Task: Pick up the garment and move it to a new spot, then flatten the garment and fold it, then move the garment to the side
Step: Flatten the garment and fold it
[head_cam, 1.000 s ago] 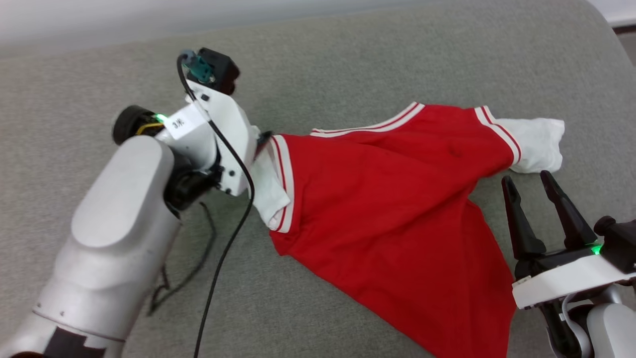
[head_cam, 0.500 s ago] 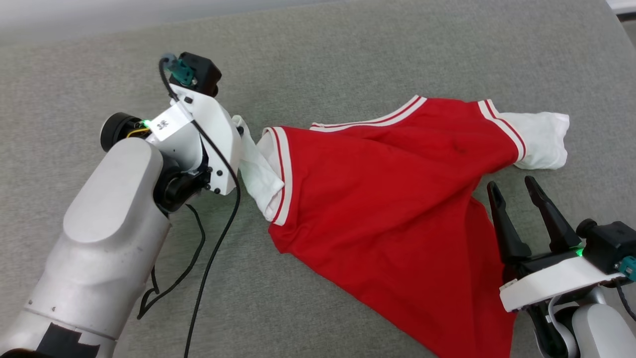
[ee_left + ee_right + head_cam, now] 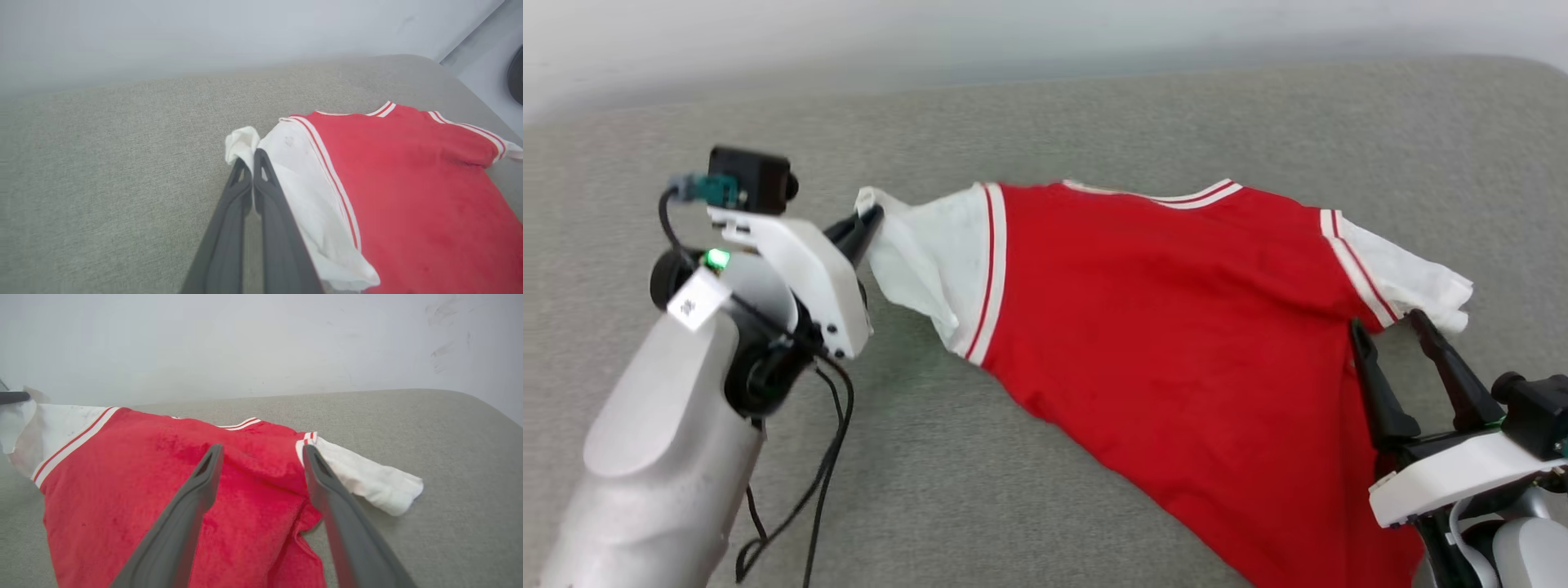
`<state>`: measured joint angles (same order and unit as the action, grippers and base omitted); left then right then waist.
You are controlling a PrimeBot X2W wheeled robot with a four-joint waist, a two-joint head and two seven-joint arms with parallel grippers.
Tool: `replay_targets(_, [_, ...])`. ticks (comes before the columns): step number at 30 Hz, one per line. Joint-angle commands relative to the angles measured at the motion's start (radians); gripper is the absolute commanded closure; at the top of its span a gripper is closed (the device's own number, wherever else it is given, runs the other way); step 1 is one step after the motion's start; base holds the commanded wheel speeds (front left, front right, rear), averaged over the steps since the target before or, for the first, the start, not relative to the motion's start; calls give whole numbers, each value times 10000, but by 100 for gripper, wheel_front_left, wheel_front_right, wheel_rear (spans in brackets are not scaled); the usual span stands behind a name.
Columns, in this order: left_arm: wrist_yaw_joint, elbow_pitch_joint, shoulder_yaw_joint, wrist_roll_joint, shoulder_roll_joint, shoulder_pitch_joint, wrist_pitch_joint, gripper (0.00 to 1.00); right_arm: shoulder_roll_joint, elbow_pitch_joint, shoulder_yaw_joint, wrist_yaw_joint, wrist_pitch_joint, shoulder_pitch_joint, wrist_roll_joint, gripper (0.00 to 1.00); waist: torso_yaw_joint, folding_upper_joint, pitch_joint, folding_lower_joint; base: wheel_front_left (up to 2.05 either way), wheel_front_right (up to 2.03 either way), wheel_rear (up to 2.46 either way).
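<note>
Clearly, the left end effector point(image 3: 251, 158) is pressed together on the tip of the white sleeve point(image 3: 242, 141) and holds it up from the grey fabric surface point(image 3: 1094, 114). From there the garment point(image 3: 1176, 327) stretches to the right. Its red body is partly raised, while the far sleeve point(image 3: 1413, 282) and the lower part lie on the surface. The right end effector point(image 3: 1386, 322) is spread over the cloth beside the far sleeve and grips nothing. I judge the flattening under way; folding and putting aside are left.
</note>
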<state>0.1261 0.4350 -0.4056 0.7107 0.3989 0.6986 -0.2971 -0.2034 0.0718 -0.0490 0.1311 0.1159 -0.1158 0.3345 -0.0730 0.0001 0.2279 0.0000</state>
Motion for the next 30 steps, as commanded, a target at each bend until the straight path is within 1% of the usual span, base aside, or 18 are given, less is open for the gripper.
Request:
replay_targets(1, [-6, -136, 73, 79, 81, -468, 280, 100, -58, -143, 55, -7, -132, 131, -18, 0, 424, -1, -210, 0, 0, 0, 0])
replay_targets(6, [15, -128, 23, 266, 123, -1199, 666, 100, -90, -308, 178, -7, -382, 158, -51, 0, 761, -1, -220, 0, 0, 0, 0])
replay_targets(10, [20, 314, -115, 219, 142, -1694, 1135, 100, -129, -415, 170, -7, -600, 172, -68, 0, 1004, -1, -182, 0, 0, 0, 0])
replay_targets(11, [22, 453, -162, 180, 127, -1790, 1287, 68, -136, -432, 173, -7, -629, 175, -69, 0, 1051, -1, -180, 0, 0, 0, 0])
replay_targets(12, [25, 628, -211, 110, 129, -1869, 1450, 25, -146, -441, 163, -7, -659, 174, -65, 0, 1085, -1, -182, 0, 0, 0, 0])
replay_targets(13, [26, 815, -252, 49, 130, -1938, 1593, 0, -156, -456, 164, -7, -701, 177, -61, 0, 1120, -1, -182, 0, 0, 0, 0])
replay_targets(16, [-43, 1301, -453, -369, 167, -2036, 2151, 0, -167, -462, 193, -7, -765, 203, -46, 0, 1219, -1, -249, 0, 0, 0, 0])
replay_targets(21, [-339, 1666, -529, -986, 74, -2070, 3624, 0, -216, -463, 214, -7, -852, 283, 1, 0, 1350, -1, -522, 0, 0, 0, 0])
replay_targets(26, [-804, 1077, -517, -1554, -94, -2312, 5158, 0, -275, -450, 268, -7, -884, 424, 81, 0, 1469, -1, -952, 0, 0, 0, 0])
replay_targets(30, [-1215, -25, -337, -2049, -209, -2811, 5578, 0, -317, -475, 317, -7, -916, 613, 109, 0, 1560, -1, -1234, 0, 0, 0, 0])
